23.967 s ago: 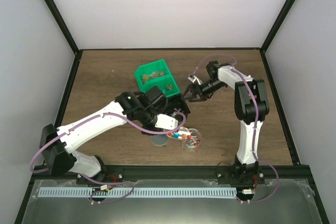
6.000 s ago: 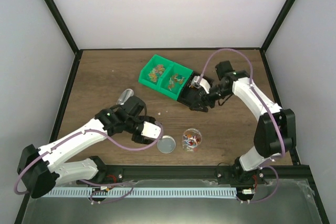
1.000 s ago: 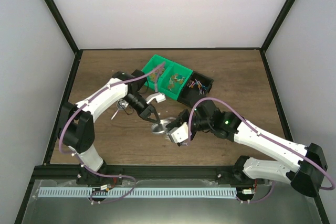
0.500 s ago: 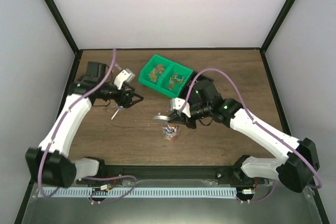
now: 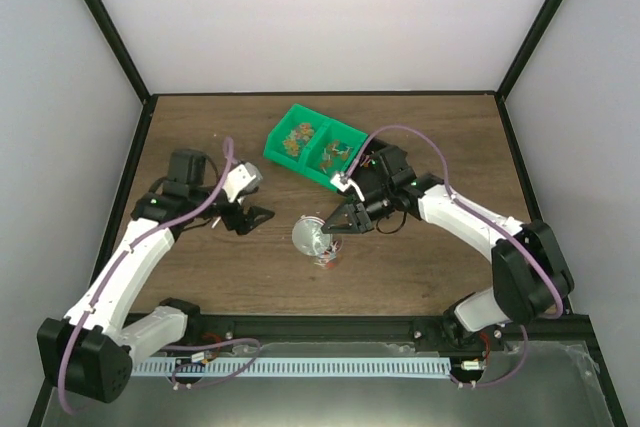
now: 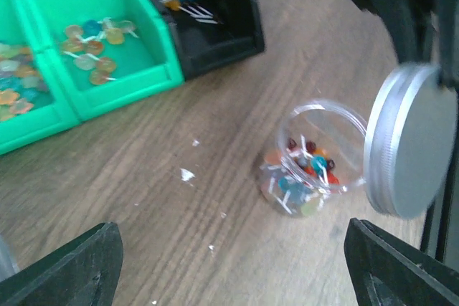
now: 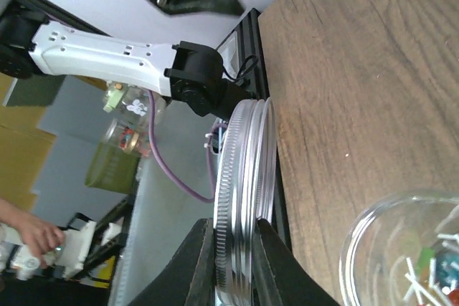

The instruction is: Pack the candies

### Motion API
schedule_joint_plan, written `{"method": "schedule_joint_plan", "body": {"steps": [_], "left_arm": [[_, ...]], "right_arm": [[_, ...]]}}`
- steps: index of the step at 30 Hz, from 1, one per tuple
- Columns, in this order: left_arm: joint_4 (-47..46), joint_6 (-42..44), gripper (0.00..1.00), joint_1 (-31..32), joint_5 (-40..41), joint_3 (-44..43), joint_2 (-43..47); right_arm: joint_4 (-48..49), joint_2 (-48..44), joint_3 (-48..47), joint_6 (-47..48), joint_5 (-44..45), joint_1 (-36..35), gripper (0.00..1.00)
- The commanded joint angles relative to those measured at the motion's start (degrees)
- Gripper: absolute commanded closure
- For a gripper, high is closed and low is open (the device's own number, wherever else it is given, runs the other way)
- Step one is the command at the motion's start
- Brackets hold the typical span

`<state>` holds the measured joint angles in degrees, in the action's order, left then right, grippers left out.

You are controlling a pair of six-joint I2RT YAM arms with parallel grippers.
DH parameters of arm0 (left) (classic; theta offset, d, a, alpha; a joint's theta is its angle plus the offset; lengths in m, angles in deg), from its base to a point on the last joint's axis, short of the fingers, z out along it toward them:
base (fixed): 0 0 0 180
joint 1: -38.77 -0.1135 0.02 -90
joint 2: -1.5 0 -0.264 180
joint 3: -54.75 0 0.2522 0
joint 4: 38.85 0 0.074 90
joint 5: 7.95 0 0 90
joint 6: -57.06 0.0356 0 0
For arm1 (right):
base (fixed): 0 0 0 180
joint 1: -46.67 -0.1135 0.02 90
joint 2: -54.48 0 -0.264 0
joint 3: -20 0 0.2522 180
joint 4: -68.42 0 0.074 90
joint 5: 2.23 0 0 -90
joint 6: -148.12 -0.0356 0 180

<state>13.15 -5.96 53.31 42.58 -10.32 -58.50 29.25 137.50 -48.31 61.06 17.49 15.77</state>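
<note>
A small clear cup (image 5: 326,251) (image 6: 315,166) stands on the wooden table with the candies (image 6: 305,177) inside it, red, blue, orange and white. My right gripper (image 5: 336,226) (image 7: 239,249) is shut on a silver screw lid (image 5: 308,236) (image 7: 244,198) (image 6: 409,152). It holds the lid on edge just beside and above the cup's rim (image 7: 401,249). My left gripper (image 5: 247,217) (image 6: 233,277) hangs open to the left of the cup. Nothing is between its fingers (image 6: 72,270).
A green two-compartment bin (image 5: 312,145) (image 6: 136,62) with flat candies sits behind the cup. A black bin (image 5: 378,175) (image 6: 215,26) with stick sweets adjoins it. A thin metal utensil (image 5: 214,221) lies by the left gripper. White crumbs (image 6: 186,174) dot the wood.
My left gripper has opened and pulled back to the left, away from the cup. My right gripper now holds the lid on edge beside the cup.
</note>
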Motion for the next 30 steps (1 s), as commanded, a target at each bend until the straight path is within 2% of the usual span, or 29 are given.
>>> {"method": "schedule_joint_plan", "body": {"steps": [1, 7, 14, 30], "left_arm": [[2.4, 10.3, 0.13, 5.1, 3.3, 4.1, 3.9], [-0.1, 12.9, 0.13, 13.6, 10.5, 11.1, 7.0], [-4.1, 12.1, 0.13, 17.6, 13.7, 13.7, 4.8], [-19.0, 6.1, 0.19, 28.1, 19.4, 18.3, -3.0]], "right_arm": [[5.1, 0.1, 2.5, -9.1, -5.1, 0.9, 0.99], [6.1, 3.4, 4.6, -10.3, -6.1, 2.9, 0.99], [5.1, 8.5, 3.0, -9.8, -6.2, 3.6, 0.99], [4.3, 11.8, 1.1, -9.2, -4.6, 5.1, 0.96]]}}
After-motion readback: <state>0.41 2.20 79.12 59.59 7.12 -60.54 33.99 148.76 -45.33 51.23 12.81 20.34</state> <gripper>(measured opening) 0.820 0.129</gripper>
